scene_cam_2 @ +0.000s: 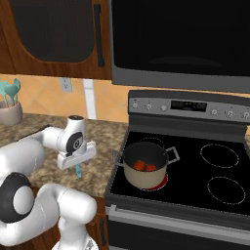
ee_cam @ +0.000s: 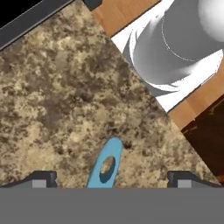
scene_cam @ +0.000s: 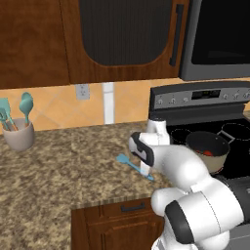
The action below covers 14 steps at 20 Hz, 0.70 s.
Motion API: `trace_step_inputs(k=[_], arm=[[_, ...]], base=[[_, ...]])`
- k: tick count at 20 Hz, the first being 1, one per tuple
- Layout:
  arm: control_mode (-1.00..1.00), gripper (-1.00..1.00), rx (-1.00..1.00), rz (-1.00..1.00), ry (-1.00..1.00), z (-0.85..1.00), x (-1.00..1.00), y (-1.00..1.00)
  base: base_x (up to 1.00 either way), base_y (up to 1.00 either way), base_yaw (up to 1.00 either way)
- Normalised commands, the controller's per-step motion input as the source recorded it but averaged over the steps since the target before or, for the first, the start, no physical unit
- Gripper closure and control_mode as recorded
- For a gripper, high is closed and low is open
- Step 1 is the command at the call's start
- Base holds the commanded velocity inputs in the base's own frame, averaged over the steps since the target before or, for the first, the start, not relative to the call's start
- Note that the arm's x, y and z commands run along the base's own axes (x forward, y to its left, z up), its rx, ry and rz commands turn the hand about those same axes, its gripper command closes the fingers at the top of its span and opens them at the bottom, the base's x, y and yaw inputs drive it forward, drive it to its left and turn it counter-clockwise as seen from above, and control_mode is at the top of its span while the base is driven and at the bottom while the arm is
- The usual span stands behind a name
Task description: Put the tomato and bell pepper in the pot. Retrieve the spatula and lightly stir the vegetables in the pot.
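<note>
Pot (scene_cam_2: 143, 168) sits on the stove's (scene_cam_2: 195, 190) front-left burner, dark inside, looped handles out to either side. Two red pieces lie in its bottom — the tomato (scene_cam_2: 151, 167) and the pepper (scene_cam_2: 139, 165), touching or nearly so; which is which is hard to tell at this size.

Spatula (scene_cam: 133, 165) lies flat on the granite counter (scene_cam: 58, 171), left of the pot and well apart from it, head pointing away from the stove. The handle end with its hang-hole shows in the hand view (ee_cam: 105, 168).

Gripper (ee_cam: 112, 180) hangs over the spatula handle, fingers spread wide with the handle lying between them, nothing gripped. From the right base view the hand (scene_cam_2: 76, 155) is just above the counter, left of the pot, and covers most of the spatula.

Further left of the pot, near the wall — a beige crock (scene_cam: 18, 135) of teal spoons (scene_cam: 25, 106), far from the gripper. Wall outlet (scene_cam: 82, 91) behind; microwave (scene_cam_2: 180, 41) overhead of the pot.
</note>
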Motion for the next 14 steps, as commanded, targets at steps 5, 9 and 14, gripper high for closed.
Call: trace_step_inputs(k=[5, 9, 14], arm=[[-1.0, -1.0, -0.01, -0.14, 0.0, -0.26, 0.08, 0.13], [-1.0, -1.0, 0.0, -0.14, 0.0, -0.25, 0.09, 0.04], [-1.0, -1.0, -0.01, -0.14, 0.0, -0.27, 0.23, 0.09]], base=[[0.0, 0.0, 0.0], [0.0, 0.0, 0.0], [0.0, 0.0, 0.0]])
